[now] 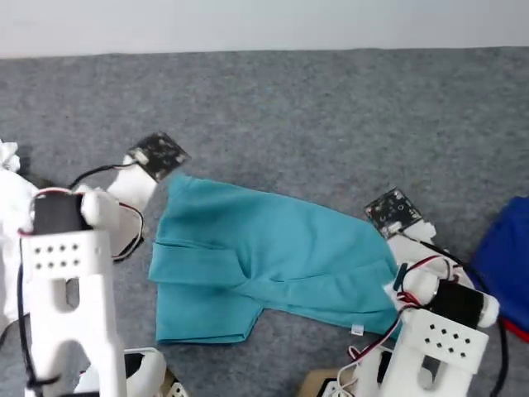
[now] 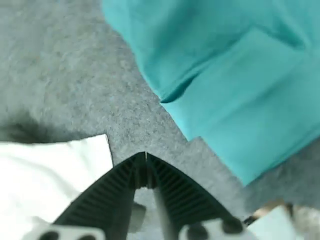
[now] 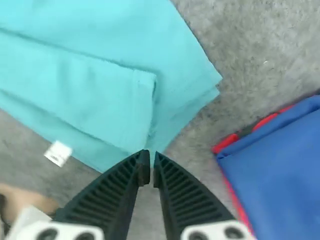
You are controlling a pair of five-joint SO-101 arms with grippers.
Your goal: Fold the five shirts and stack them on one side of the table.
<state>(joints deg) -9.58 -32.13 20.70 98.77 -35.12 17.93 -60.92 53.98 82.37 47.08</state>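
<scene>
A teal shirt (image 1: 264, 256) lies partly folded in the middle of the grey table, with its sleeves turned in and a small white label (image 3: 58, 152) at its near hem. My left gripper (image 2: 146, 170) hovers over bare carpet just off the shirt's left edge, shut and holding nothing. Beside it lies a white shirt (image 2: 45, 175). My right gripper (image 3: 150, 167) hangs shut and empty above the teal shirt's right corner (image 3: 200, 95). A folded blue shirt (image 3: 280, 165) rests on a red one (image 3: 250, 127) close to that gripper.
The white shirt (image 1: 10, 190) sits at the table's left edge behind the left arm (image 1: 66, 273). The blue shirt (image 1: 506, 256) lies at the right edge beside the right arm (image 1: 438, 331). Grey carpet (image 1: 314, 116) stretches bare behind the teal shirt.
</scene>
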